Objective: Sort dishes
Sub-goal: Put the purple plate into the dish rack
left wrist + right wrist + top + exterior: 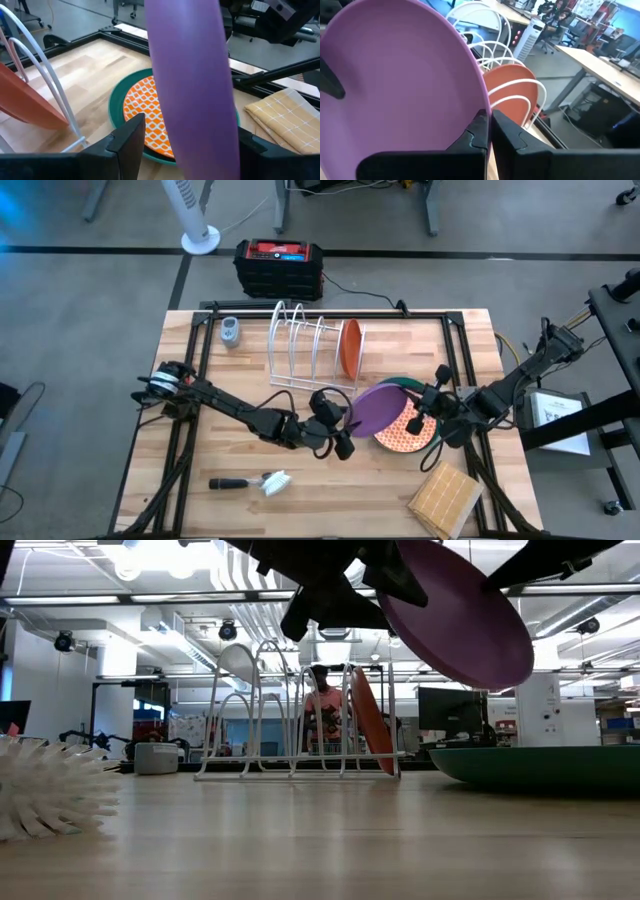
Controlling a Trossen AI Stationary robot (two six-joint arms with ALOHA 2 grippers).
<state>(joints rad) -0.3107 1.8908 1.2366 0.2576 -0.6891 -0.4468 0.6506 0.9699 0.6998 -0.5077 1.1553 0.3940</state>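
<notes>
Purple plate (377,406) pinched by right gripper, lifted, tilted | left gripper open around its other edge | patterned plate (400,438) half hidden beneath

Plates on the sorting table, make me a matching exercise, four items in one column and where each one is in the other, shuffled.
Items:
1. purple plate
2. orange plate
3. teal-green plate
4. dish brush

Places:
A. lying on the table near the front edge
B. standing on edge in the white wire rack
C. lifted off the table, tilted, in the right gripper, the left gripper open around its other edge
D. flat on the table under a patterned plate

Pairs: 1-C, 2-B, 3-D, 4-A
</notes>
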